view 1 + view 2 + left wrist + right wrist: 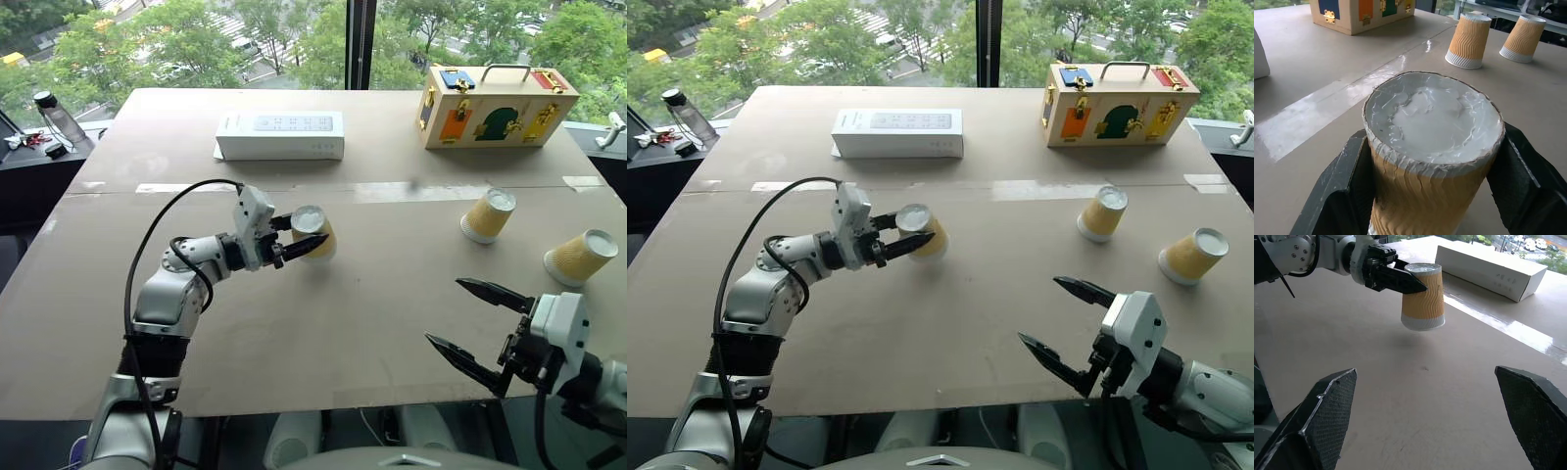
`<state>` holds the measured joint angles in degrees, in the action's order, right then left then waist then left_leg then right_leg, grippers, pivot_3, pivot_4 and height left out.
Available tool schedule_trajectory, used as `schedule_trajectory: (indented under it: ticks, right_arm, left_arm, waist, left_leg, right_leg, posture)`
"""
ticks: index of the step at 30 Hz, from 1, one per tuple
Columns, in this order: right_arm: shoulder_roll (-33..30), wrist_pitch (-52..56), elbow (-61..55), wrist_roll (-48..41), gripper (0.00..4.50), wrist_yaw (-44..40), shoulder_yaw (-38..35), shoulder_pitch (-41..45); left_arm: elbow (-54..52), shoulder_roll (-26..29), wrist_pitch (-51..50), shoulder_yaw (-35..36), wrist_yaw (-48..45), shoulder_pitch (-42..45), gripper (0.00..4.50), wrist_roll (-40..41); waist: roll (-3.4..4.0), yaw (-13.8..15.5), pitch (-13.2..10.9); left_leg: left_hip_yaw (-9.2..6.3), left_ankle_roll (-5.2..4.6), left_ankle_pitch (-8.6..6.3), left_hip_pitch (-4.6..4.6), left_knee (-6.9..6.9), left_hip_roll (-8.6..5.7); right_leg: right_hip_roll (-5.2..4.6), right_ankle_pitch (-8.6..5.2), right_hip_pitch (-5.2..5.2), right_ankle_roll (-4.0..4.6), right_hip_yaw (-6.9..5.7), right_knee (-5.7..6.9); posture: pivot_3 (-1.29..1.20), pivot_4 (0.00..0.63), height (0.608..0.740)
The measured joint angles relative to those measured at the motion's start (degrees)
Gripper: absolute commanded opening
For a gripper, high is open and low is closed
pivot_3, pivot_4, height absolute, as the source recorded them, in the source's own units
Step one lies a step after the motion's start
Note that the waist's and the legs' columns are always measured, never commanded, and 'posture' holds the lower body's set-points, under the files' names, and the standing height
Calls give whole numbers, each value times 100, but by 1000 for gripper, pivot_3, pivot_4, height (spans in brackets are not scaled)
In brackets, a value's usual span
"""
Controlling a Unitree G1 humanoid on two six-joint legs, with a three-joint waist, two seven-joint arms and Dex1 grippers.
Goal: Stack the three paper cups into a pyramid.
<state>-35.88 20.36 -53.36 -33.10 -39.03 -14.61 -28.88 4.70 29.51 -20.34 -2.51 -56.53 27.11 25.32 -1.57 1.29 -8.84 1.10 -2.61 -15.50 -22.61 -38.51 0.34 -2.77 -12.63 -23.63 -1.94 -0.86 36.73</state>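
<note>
We see bright, even daylight coming from the windows at the far side. It leaves a pale glare band across the table along the tape strip. Shadows under things are soft and faint. The head views are sharp; in the wrist views the nearest fingers look soft.

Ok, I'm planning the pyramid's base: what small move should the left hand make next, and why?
Probably carry the held cup toward the two cups on the table's right. The left hand is shut on it, lifted off the surface, and those two stand apart, upside down.
</note>
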Motion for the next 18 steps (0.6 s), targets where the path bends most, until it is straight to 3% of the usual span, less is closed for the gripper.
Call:
schedule_trajectory:
  ticks: [6,18]
  right_arm:
    - [170,-36,-79,185,4500,295,-11,-247]
    - [324,-50,-196,380,4500,606,-46,-469]
  left_arm:
    - [621,-313,243,-394,-212,465,2528,-353]
    - [906,-500,444,-520,-320,496,2528,-625]
  waist:
    - [0,-72,0]
    - [0,-43,0]
  left_leg:
    - [4,0,0,2,2,4]
    - [0,0,0,1,0,4]
  right_leg:
    - [11,1,-3,-1,4,0]
    - [6,0,-2,-1,4,2]
  posture:
    - [0,150,740]
    - [0,150,740]
